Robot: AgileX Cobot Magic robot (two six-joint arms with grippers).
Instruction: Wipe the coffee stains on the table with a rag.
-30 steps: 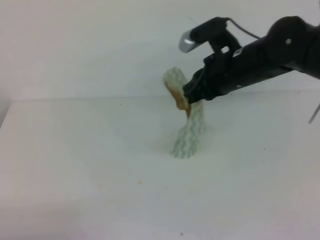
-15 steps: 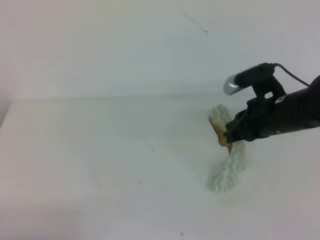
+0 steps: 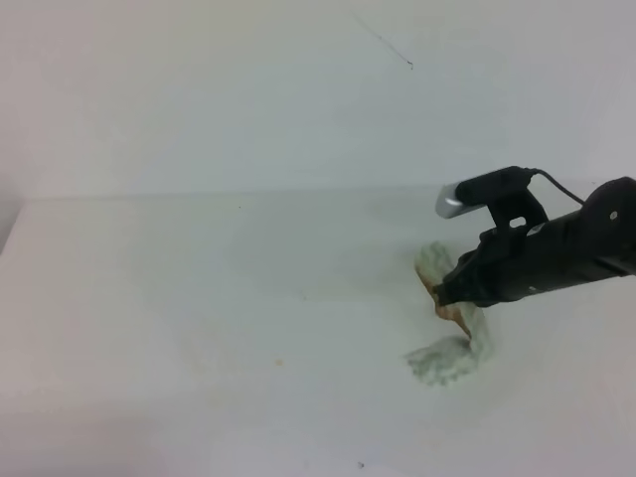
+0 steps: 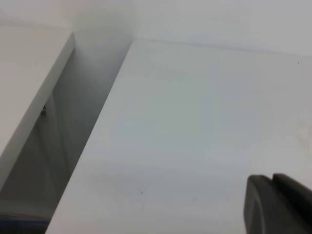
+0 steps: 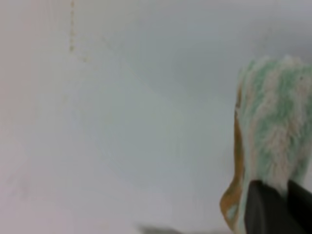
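One gripper matters here: the right gripper (image 3: 449,296) has its fingers on the rag (image 3: 447,348), whether clamped or slackening I cannot tell. Below it the rag's lower end bunches on the table (image 3: 199,298). Set it down flat before releasing or wiping. No coffee puddle shows, only faint specks (image 5: 72,34) well off; the left gripper (image 4: 278,204) is cropped, its state unclear.

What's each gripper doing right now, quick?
Left gripper: fingers look closed, holding nothing.
Right gripper: at the rag, which touches the table; grip cannot be told.
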